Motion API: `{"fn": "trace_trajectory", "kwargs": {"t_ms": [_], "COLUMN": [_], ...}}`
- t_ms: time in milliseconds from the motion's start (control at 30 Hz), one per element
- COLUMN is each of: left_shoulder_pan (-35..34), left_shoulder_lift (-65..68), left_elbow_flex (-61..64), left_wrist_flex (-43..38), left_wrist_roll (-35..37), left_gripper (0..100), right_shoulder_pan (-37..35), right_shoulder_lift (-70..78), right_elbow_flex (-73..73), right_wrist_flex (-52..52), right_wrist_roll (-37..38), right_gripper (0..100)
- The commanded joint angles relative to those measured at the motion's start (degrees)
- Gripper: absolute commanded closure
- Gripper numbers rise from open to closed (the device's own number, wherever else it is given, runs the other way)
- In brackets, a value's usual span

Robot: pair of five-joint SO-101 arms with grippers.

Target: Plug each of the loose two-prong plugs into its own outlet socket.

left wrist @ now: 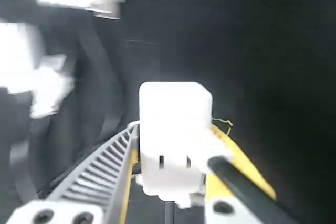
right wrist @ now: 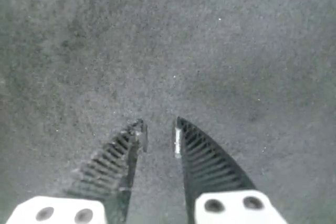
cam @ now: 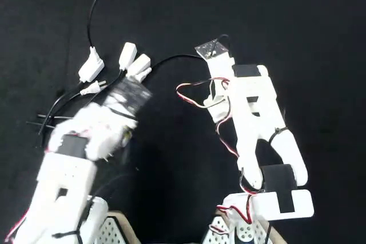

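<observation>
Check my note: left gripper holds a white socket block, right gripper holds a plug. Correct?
Wrong on the right gripper: it holds nothing. The right wrist view shows its fingers slightly apart, with the black table beyond them. The left gripper does hold the white socket block.

The table (cam: pixel 320 38) is black. The socket block (left wrist: pixel 175 129) is white, its cable (left wrist: pixel 252 192) black. The fingers (left wrist: pixel 100 169) show ribbed grey, with what seems yellow backing.

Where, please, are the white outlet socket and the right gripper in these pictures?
white outlet socket (left wrist: pixel 176 124), left wrist view, front face above its slots.
right gripper (right wrist: pixel 157 132), right wrist view, midway between its fingertips.
</observation>
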Motion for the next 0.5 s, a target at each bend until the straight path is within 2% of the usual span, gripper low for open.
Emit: {"fn": "trace_trajectory", "kwargs": {"t_ms": [0,133,233,333,467], "left_shoulder_pan": [-8.5,-16.4,-20.7,-23.4,-25.5], "left_shoulder_lift": [-1.8,7.1,18.3,32.2,51.4], "left_elbow_flex": [-10.4,-18.1,-23.7,-31.4,-46.9], "left_wrist_flex": [4.3,4.7,-0.5,-6.8,-7.7], "left_wrist_roll": [-2.4,-6.6,-8.2,-8.3,-7.4], "left_gripper": [97,97,97,97,97], "right_shoulder_pan": [0.8,0.7,0.7,0.7,0.7], "right_shoulder_lift": [-0.1,-0.1,-0.1,-0.1,-0.1], "right_elbow_flex": [-3.3,-3.1,-3.1,-3.0,-3.0], "right_wrist_flex": [-0.3,-0.3,-0.3,-0.3,-0.3], "right_wrist_roll": [0.0,0.0,0.0,-0.1,-0.1], "right_gripper": [91.7,91.7,91.7,91.7,91.7]}}
